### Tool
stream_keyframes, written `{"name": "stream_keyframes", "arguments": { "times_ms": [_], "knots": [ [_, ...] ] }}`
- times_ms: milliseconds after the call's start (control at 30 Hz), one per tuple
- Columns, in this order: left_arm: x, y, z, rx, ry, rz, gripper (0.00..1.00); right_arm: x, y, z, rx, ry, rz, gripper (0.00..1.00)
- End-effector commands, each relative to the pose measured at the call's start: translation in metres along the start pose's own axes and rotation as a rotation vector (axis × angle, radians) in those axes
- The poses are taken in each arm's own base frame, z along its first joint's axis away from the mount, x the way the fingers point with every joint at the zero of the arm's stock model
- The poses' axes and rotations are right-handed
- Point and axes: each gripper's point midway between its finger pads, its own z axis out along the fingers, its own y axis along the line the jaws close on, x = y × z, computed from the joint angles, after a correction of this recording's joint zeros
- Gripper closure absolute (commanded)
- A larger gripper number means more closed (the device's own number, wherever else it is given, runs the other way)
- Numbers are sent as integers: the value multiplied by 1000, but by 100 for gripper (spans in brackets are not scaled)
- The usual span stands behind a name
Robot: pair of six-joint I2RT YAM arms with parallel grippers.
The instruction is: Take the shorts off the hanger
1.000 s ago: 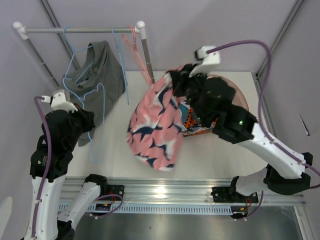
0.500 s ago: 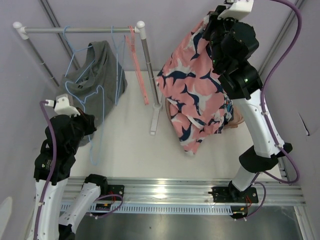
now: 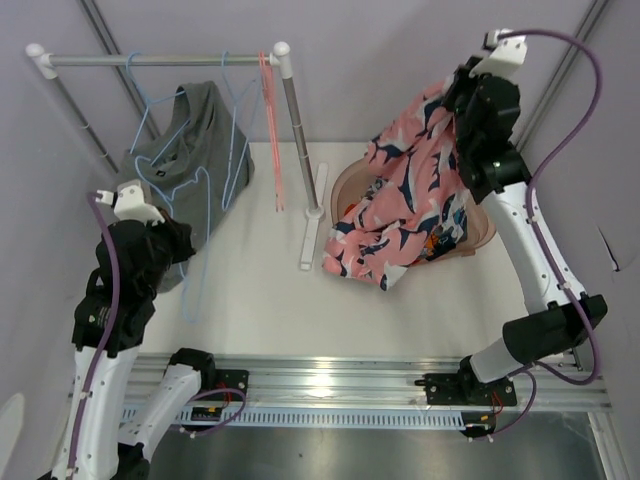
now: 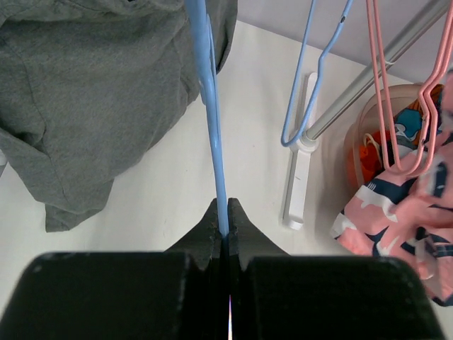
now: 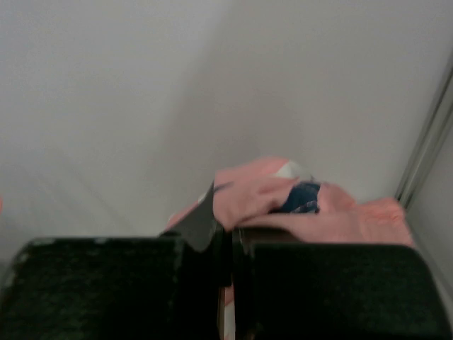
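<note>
Pink fabric shorts with a navy-and-white print [image 3: 410, 190] hang from the right gripper [image 3: 457, 104], which is raised high at the far right of the table. Its jaws are pinched together on a bunched fold of the cloth, as the right wrist view shows. The lower half drapes across a pinkish-brown plastic tub [image 3: 483, 232], and no hanger wire appears to be threaded through the shorts.

The left gripper [image 4: 225, 228] is clamped on the thin wire of a light-blue hanger [image 4: 212, 106], just beside a grey garment [image 4: 92, 85] that hangs from the metal clothes rail [image 3: 160, 60]. A pink wire hanger [image 3: 268, 110] hangs bare at the rail's right end.

The shorts look light, limp and unbreakable. They will likely sag, fold and swing instead of keeping any shape. A thick gather near the waistband is probably the safest place to grip, since a single thin layer could slip from the fingers.
</note>
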Motion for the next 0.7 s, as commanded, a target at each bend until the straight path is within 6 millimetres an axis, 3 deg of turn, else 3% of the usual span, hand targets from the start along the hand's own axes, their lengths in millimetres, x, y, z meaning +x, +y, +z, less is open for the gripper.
{"name": "stream_keyframes", "arguments": {
  "times_ms": [0,67,100,167,200,267,300,367,400,433,533,567,633,667],
  "knots": [
    [-31,-12,4,23,-74,-4,100,55,3,-6,-51,31,101,100],
    [-42,-15,4,24,-90,-6,100,86,1,-14,-60,67,123,100],
    [-43,-16,9,19,-82,-2,100,136,-3,-21,-52,155,123,100],
    [-58,-19,8,16,-110,-8,100,172,-5,-30,-61,195,153,100],
    [-59,-21,14,11,-100,-3,100,214,-10,-41,-51,271,165,100],
    [-70,-24,16,10,-112,-3,100,253,-11,-51,-52,341,188,100],
    [-81,-28,19,11,-124,3,100,285,-11,-65,-62,417,222,100],
    [-89,-27,25,-15,-130,12,100,312,-7,-81,-73,477,263,100],
    [-106,-31,20,-10,-164,15,100,324,-5,-90,-86,508,287,100],
    [-106,-32,31,-23,-142,24,100,346,-6,-106,-80,551,314,100],
    [-126,-40,37,-15,-164,36,100,386,2,-135,-98,701,339,100],
    [-134,-44,37,-6,-178,37,100,394,5,-141,-110,743,350,88],
    [-141,-49,48,4,-178,67,100,413,13,-158,-153,827,352,46],
    [-149,-50,50,-1,-190,82,100,421,13,-169,-156,855,346,1]
  ]
}}
